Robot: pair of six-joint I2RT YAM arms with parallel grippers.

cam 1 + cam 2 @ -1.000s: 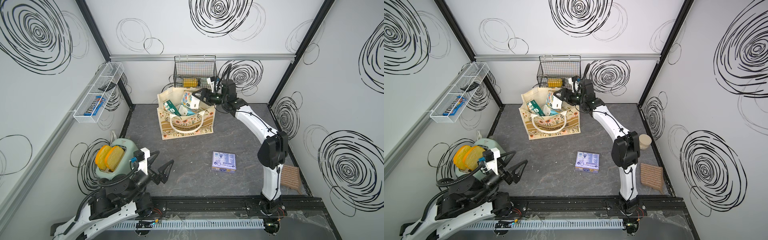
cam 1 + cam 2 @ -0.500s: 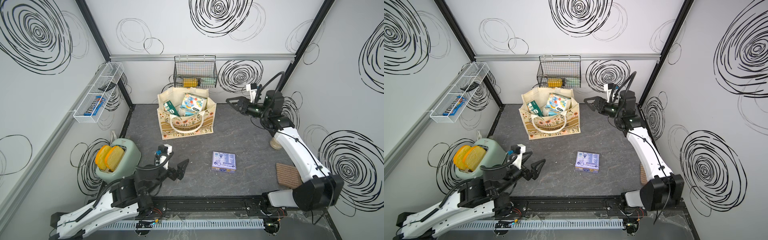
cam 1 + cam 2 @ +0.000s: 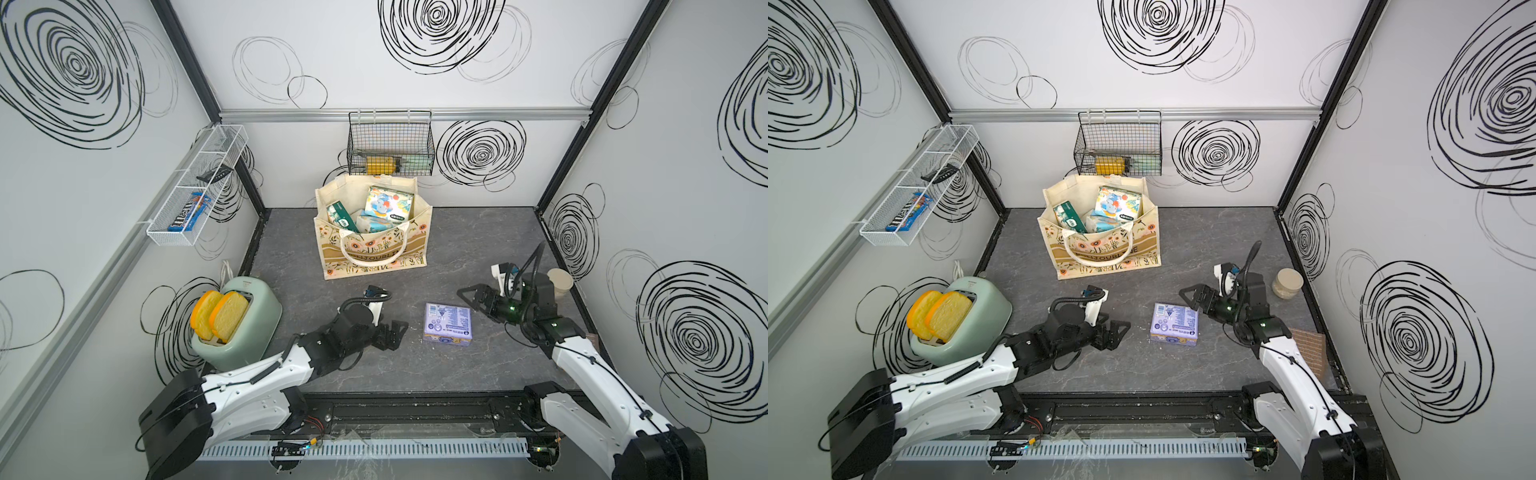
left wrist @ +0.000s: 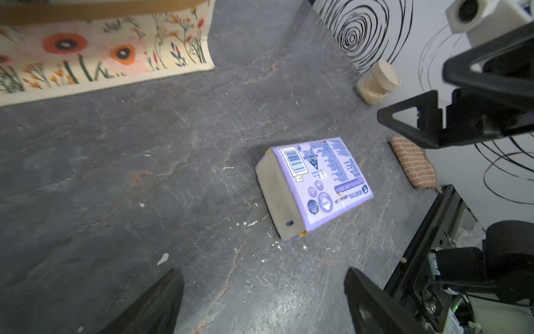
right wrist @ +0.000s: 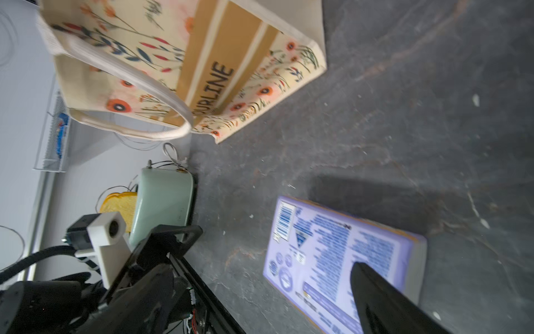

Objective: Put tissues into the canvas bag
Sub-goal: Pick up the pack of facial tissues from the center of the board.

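Left tool (image 3: 400, 336) and right tool (image 3: 467, 299), both mine, gape empty; canvas bag (image 3: 374, 253) holds tissues (image 3: 388, 203); purple pack (image 3: 446, 328) lies on bench (image 3: 478, 232).

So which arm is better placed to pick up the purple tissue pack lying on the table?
Probably left. The left claw is open, facing the purple pack at its short end; the left wrist view frames it between both fingers. The right claw, also open, hangs off-centre by a far corner.
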